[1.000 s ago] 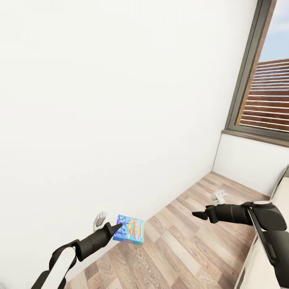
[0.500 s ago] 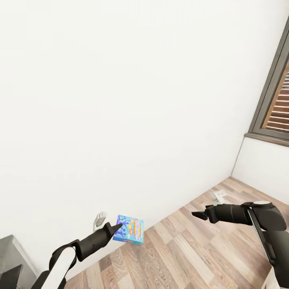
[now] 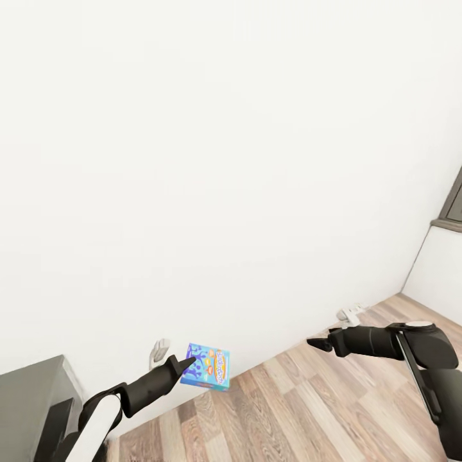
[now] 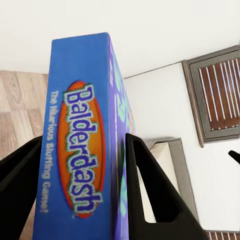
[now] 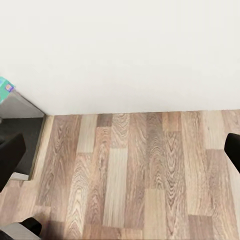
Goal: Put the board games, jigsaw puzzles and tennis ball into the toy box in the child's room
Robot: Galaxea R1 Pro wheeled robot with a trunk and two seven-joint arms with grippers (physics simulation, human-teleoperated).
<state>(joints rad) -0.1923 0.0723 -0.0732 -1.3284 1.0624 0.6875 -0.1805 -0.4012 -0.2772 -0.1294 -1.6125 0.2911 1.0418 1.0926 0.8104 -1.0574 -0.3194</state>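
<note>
We are carrying the blue board game (image 3: 206,366), pinched in our left end effector (image 3: 189,366) above the wood floor (image 3: 308,410) beside a white wall (image 3: 192,160); boxing it is pending. Our right end effector (image 3: 314,343) is hanging spread and empty.

Black arms; tapered black claws; white panel on left forearm (image 3: 96,427)

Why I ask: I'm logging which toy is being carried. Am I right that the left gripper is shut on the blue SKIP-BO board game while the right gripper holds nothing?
Not quite. The blue board game is marked Balderdash, not SKIP-BO; the left wrist view shows the name on its edge. The rest stands: the left gripper is shut on it, and the right gripper holds nothing.
</note>
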